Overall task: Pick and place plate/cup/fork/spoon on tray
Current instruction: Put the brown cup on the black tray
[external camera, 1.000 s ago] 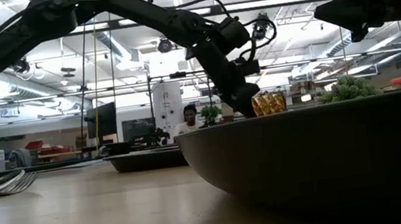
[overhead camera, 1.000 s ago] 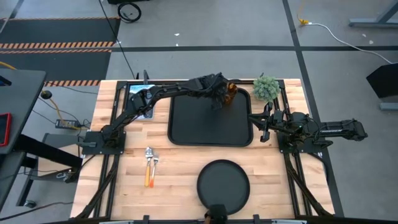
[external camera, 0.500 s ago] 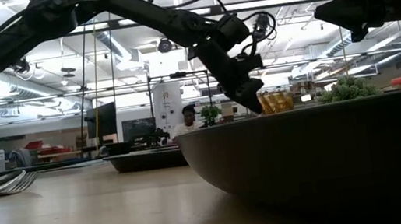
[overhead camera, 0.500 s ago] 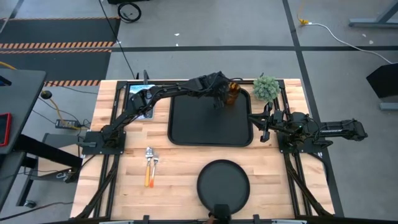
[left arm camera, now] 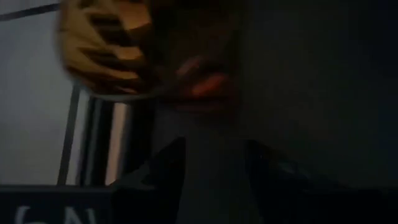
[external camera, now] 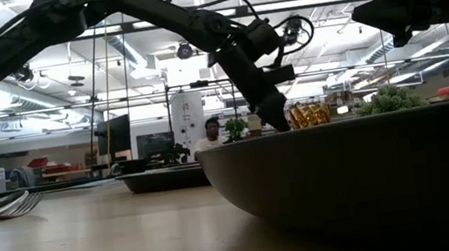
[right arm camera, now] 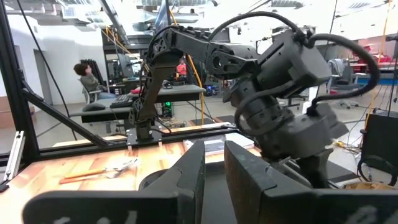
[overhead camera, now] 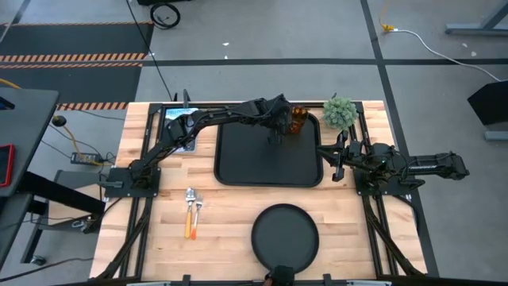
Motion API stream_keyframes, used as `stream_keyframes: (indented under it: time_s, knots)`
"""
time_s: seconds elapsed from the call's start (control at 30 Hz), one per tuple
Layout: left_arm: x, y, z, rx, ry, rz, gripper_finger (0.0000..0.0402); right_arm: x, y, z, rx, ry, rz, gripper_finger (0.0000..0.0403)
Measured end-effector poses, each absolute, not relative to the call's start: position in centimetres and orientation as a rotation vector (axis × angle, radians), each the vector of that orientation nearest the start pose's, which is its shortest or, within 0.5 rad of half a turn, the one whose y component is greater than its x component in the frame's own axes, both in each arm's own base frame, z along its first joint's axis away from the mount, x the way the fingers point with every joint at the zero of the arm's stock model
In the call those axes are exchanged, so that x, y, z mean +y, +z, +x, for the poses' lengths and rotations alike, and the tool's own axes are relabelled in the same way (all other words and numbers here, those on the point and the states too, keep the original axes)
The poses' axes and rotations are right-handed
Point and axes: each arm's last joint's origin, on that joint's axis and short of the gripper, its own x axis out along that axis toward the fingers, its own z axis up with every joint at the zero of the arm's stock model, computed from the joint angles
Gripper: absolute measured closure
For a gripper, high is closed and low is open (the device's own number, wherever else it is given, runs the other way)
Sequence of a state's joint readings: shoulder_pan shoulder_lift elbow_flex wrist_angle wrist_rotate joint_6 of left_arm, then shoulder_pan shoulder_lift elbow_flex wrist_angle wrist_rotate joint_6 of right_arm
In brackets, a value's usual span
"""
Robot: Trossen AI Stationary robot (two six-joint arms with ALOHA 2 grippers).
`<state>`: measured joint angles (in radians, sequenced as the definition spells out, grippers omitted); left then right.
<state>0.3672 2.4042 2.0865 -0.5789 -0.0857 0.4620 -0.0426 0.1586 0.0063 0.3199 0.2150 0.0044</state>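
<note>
The amber cup (overhead camera: 296, 119) stands in the far right corner of the black tray (overhead camera: 262, 167); it also shows in the low view (external camera: 307, 115). My left gripper (overhead camera: 276, 133) is just left of the cup, fingers pointing down over the tray. The left wrist view shows its fingers (left arm camera: 214, 171) apart, with the cup (left arm camera: 112, 56) beyond them and off to one side. The round black plate (overhead camera: 284, 234) lies at the table's near edge. The orange-handled fork and spoon (overhead camera: 191, 211) lie side by side at the near left. My right gripper (overhead camera: 334, 163) is slightly open and empty, right of the tray.
A small green plant (overhead camera: 340, 113) stands at the far right, close to the cup. A blue-white picture card (overhead camera: 178, 127) lies at the far left under my left arm. Bare wood lies between the tray and the plate.
My left gripper has shifted a little beside the cup toward the table's near side. The cup has ended up slightly farther toward the tray's right corner and stands there on its own.
</note>
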Motion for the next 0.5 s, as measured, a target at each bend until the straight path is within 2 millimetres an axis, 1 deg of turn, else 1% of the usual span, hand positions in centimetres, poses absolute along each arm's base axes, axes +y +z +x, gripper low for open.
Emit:
stream_keyframes:
  time_s: [0.1,0.23,0.33,0.5]
  knots:
    - [18.88,18.23,48.58,1.047,0.155,0.326,0.0230,-1.07,18.33,10.49,-0.168,-0.257,0.019,0.0334]
    - [18.40,17.86,48.13,1.108,0.161,0.258,0.0230,-1.07,18.34,10.49,-0.168,-0.257,0.019,0.0334]
    - [18.27,18.00,48.42,1.079,0.183,0.239,0.0230,-1.07,18.33,10.49,-0.168,-0.257,0.019,0.0334]
    - [18.57,18.55,49.11,0.988,0.267,0.221,0.0230,-1.07,18.34,10.49,-0.168,-0.257,0.019,0.0334]
